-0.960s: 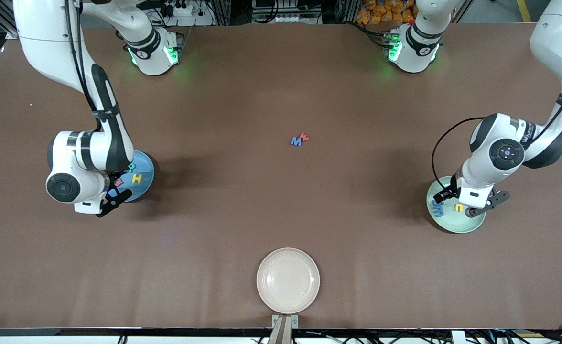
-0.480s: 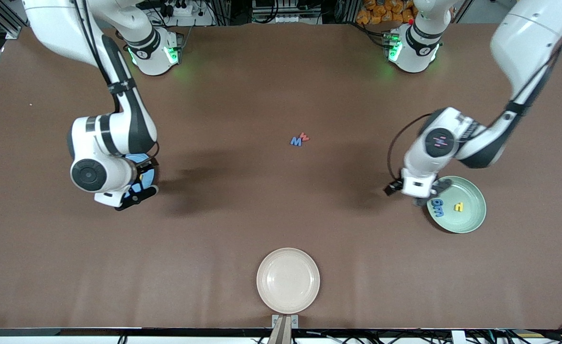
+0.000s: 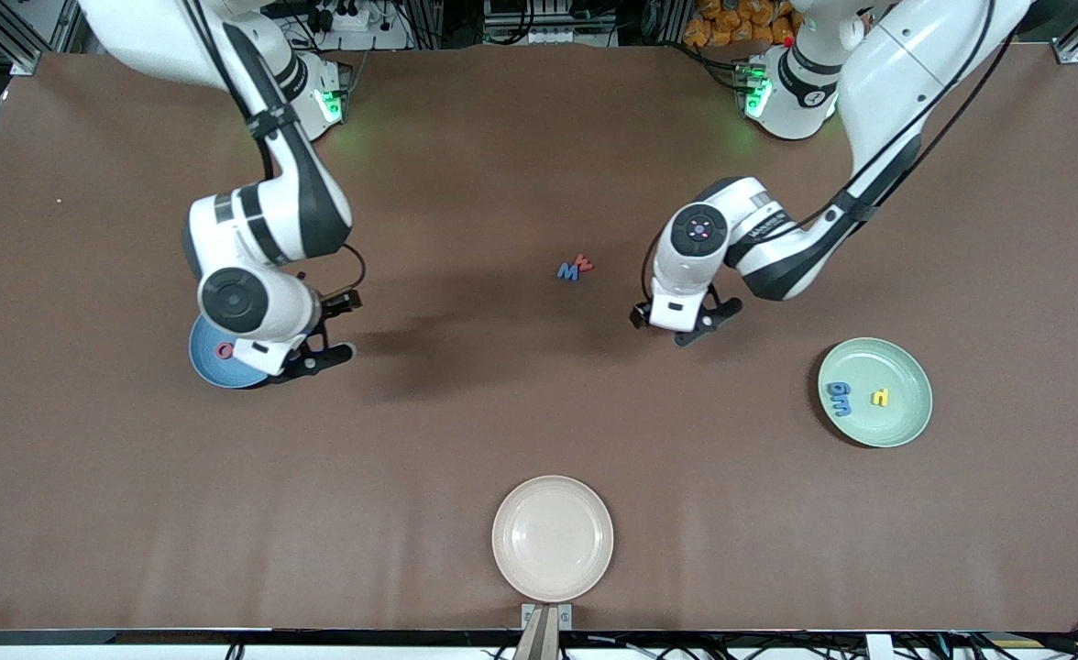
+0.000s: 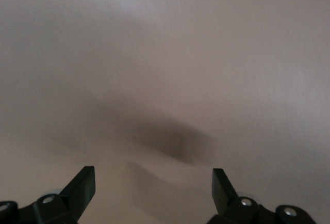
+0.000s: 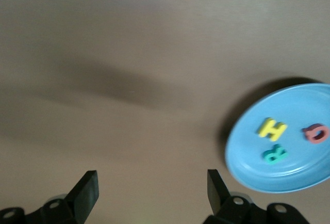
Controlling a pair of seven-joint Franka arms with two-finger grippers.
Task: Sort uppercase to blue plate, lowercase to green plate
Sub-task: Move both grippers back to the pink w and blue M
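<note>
A blue M and a small red lowercase m lie touching at the table's middle. The blue plate is partly hidden under the right arm, with a red G-like letter showing on it. The right wrist view shows that plate holding a yellow H, a teal R and the red letter. The green plate holds two blue lowercase letters and a yellow one. My right gripper hangs open and empty beside the blue plate. My left gripper hangs open over bare table between the green plate and the middle pair.
A cream plate sits at the table edge nearest the front camera, midway between the arms. Brown tabletop stretches between the plates. Under my left gripper and my right gripper there is only tabletop.
Both arms swung away from their plates toward the table's middle. The green plate's letters came fully into sight, and the right arm now covers more of the blue plate.
</note>
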